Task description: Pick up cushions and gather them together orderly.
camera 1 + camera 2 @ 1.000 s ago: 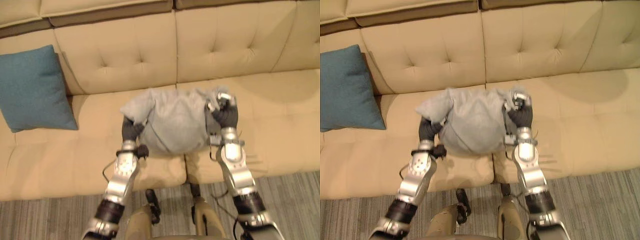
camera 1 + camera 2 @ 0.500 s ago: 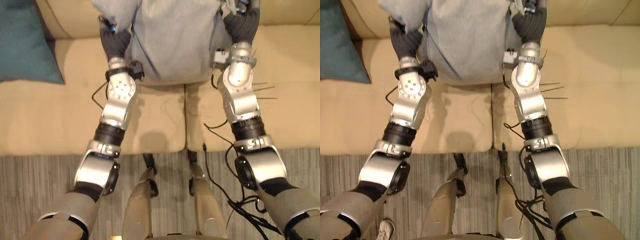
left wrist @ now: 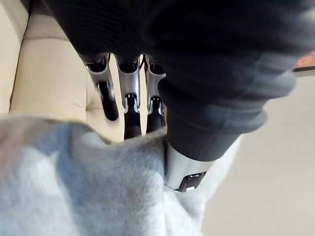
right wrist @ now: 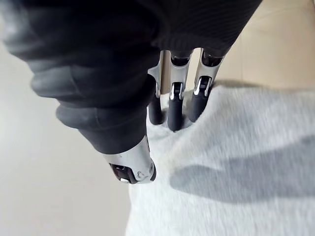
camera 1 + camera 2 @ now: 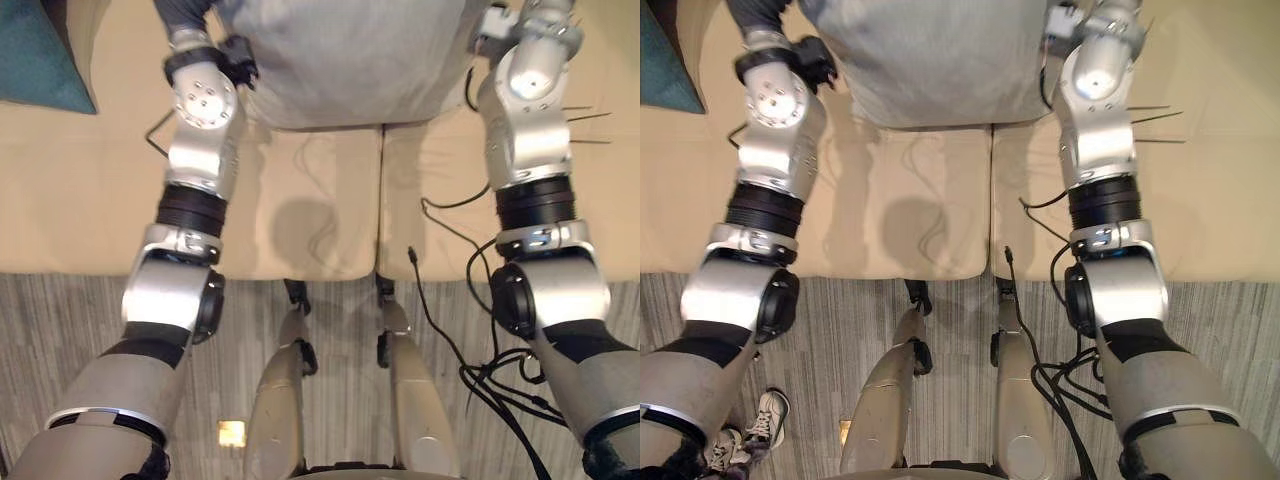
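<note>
Teal cushion [image 5: 35, 55]: out past your left hand's outer side, well apart from it, on the cream sofa [image 5: 80, 200].

Left hand [image 3: 130, 98]: fingers opening over one edge of the grey cushion [image 5: 350, 60], thumb [image 3: 183, 169] on the near face. You are letting go of the cloth.

Grey cushion: spans between your two hands, its lower edge over the seat seam.

Right hand [image 4: 176, 98]: fingertips at the opposite edge, thumb [image 4: 132, 164] on the near side. It is letting go of the same cushion.
</note>
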You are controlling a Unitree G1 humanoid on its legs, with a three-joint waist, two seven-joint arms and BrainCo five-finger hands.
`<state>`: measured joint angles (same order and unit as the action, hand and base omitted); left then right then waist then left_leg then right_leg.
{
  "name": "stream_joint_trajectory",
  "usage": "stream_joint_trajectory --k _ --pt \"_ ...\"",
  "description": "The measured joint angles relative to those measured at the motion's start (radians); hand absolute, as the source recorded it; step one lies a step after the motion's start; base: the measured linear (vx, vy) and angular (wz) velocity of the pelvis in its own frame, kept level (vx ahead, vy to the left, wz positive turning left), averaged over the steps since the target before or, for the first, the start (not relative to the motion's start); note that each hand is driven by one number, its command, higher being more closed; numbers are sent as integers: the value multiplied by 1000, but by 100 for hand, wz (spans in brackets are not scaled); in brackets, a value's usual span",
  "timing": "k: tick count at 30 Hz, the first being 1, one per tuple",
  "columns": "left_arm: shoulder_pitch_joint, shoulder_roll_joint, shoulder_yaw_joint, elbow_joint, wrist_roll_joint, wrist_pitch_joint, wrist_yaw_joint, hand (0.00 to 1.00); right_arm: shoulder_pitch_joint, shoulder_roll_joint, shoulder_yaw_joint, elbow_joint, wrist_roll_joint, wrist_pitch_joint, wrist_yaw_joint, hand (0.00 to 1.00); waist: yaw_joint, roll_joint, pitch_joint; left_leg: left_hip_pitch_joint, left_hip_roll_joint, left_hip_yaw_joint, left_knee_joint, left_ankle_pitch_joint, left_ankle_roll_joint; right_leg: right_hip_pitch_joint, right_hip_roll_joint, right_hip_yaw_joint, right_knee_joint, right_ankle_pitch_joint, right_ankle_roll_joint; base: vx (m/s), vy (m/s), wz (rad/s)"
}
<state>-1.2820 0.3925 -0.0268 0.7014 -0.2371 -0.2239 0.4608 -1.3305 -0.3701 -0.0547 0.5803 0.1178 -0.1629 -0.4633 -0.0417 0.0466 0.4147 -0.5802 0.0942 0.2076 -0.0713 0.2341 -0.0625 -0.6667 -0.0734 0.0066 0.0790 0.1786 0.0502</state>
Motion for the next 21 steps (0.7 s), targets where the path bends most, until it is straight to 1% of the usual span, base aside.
stream_joint_trajectory --k 1,4,5,6,7,8,10,12,14,15,16,17,18,20,21 --pt "-3 26 4 2 -12 1 -4 0 -9 -15 -32 0 25 -1 -8 0 -1 0 2 0 1 -9 0 2 0 -1 -1 -8 11 -5 -4 -19 22 15" --pt "-2 63 52 5 -55 2 -3 0 -11 -72 -114 -3 111 -11 -25 0 2 0 2 -1 0 -18 0 8 1 -15 -3 -22 56 -34 -6 -26 9 18" --pt "-1 90 79 5 -76 2 -4 0 -10 -91 -141 -11 160 -26 -33 0 1 0 2 -6 -1 -21 0 12 -1 -28 -11 -30 82 -51 -6 -29 7 16" --pt "-1 99 85 5 -87 2 -4 0 -10 -95 -150 -14 184 -30 -36 0 3 0 2 -8 -1 -23 0 14 0 -34 -12 -32 92 -54 -6 -27 3 17" --pt "-1 110 98 3 -108 2 -10 0 -9 -104 -164 -21 234 -36 -37 0 4 0 2 -11 -1 -27 0 17 -3 -43 -14 -36 109 -62 -8 -20 -6 11" --pt "0 112 101 2 -112 2 -13 0 -5 -107 -164 -27 247 -37 -37 0 4 0 2 -11 -2 -28 -1 17 -4 -43 -14 -37 113 -66 -7 -22 -9 11" --pt "26 114 103 -38 -142 1 -41 0 56 -111 -163 -131 289 -39 -18 0 6 0 2 -9 1 -30 -1 16 -4 -45 -17 -41 131 -77 -6 -13 -12 10" --pt "81 114 102 -101 -145 0 -56 0 127 -114 -163 -206 301 -49 2 0 6 0 2 -2 2 -30 -1 17 -4 -45 -19 -42 148 -83 -5 4 -19 6" --pt "210 113 97 -194 -144 -1 -91 0 295 -126 -163 -295 303 -51 39 0 6 -1 1 23 0 -27 0 17 -4 -32 -24 -42 179 -102 -4 19 -14 8" --pt "255 113 94 -221 -144 -1 -96 0 351 -128 -163 -319 303 -51 50 0 5 -1 1 32 -2 -26 0 16 -4 -25 -27 -42 189 -112 -3 24 -20 12" --pt "347 111 90 -273 -144 -2 -115 0 459 -128 -164 -357 300 -50 66 0 4 -2 1 51 -4 -23 0 15 -4 -12 -31 -44 202 -125 -3 35 -45 10" --pt "482 110 76 -339 -143 -2 -162 0 604 -125 -164 -388 276 -47 104 0 6 -2 0 78 -4 -18 2 1 -4 17 -32 -45 202 -142 -1 34 -54 5" --pt "536 106 72 -367 -143 -3 -182 0 659 -121 -164 -397 264 -45 119 0 7 -2 -1 88 -4 -17 3 -4 -3 27 -31 -45 203 -145 -2 40 -65 2" --pt "756 49 59 -450 -140 -5 -241 0 880 -68 -165 -439 225 -42 161 0 4 -2 -1 134 -4 -16 6 -23 1 75 -31 -45 203 -165 2 42 -56 0" --pt "832 19 55 -464 -134 -4 -262 0 951 -39 -164 -449 205 -38 178 0 4 -3 -3 149 -5 -16 6 -29 0 92 -31 -45 202 -169 2 54 -50 0"
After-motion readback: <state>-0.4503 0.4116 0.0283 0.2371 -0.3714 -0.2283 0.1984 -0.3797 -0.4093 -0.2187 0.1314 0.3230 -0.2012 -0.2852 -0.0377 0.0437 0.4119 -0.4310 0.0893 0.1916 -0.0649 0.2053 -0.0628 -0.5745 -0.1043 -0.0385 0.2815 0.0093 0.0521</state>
